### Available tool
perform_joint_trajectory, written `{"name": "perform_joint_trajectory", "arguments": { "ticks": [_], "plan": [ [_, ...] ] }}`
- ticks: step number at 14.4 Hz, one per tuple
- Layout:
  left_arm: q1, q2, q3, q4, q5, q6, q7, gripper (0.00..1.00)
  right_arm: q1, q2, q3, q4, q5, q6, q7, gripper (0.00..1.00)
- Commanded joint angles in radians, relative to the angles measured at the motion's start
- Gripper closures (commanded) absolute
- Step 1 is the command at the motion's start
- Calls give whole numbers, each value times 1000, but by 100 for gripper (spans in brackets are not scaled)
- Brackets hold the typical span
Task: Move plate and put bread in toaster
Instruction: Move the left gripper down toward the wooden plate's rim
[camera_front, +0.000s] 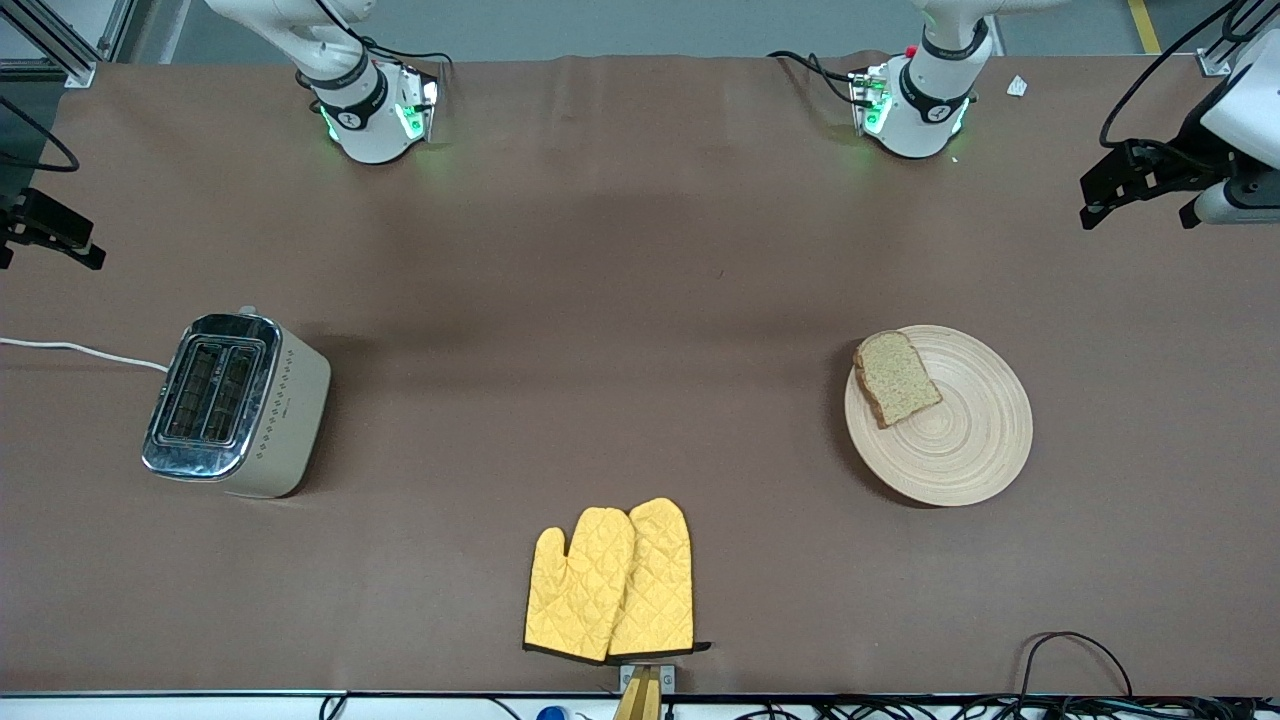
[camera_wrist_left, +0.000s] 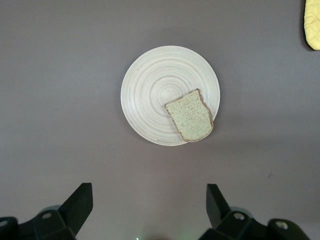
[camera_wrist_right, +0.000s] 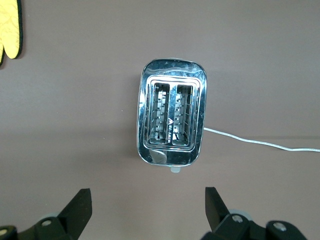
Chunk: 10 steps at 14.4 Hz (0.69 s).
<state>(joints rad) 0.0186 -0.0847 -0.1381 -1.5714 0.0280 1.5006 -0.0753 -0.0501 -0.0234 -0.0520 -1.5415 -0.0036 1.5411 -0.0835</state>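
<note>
Nearest the camera I saw yellow oven mitts on the worktop. My left claw hung spread above the plate, bread lying on its rim. My right claw, also spread, hung over the toaster.

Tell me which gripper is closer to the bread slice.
Left. The left gripper hangs open high above the plate carrying the bread slice. The right gripper hangs open over the toaster, at the right arm's end of the table.
</note>
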Motion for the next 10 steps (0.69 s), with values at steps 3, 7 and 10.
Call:
{"name": "perform_joint_trajectory", "arguments": {
  "ticks": [3, 7, 10],
  "plan": [
    [3, 8, -6, 33, 15, -34, 8, 0, 3, -7, 1, -2, 13, 5, 13, 0],
    [6, 72, 0, 57, 1, -30, 15, 0, 1, -7, 1, -3, 11, -1, 5, 0],
    [59, 138, 0, 12, -49, 57, 17, 0, 0, -7, 1, -3, 11, -1, 2, 0]
  ]
}}
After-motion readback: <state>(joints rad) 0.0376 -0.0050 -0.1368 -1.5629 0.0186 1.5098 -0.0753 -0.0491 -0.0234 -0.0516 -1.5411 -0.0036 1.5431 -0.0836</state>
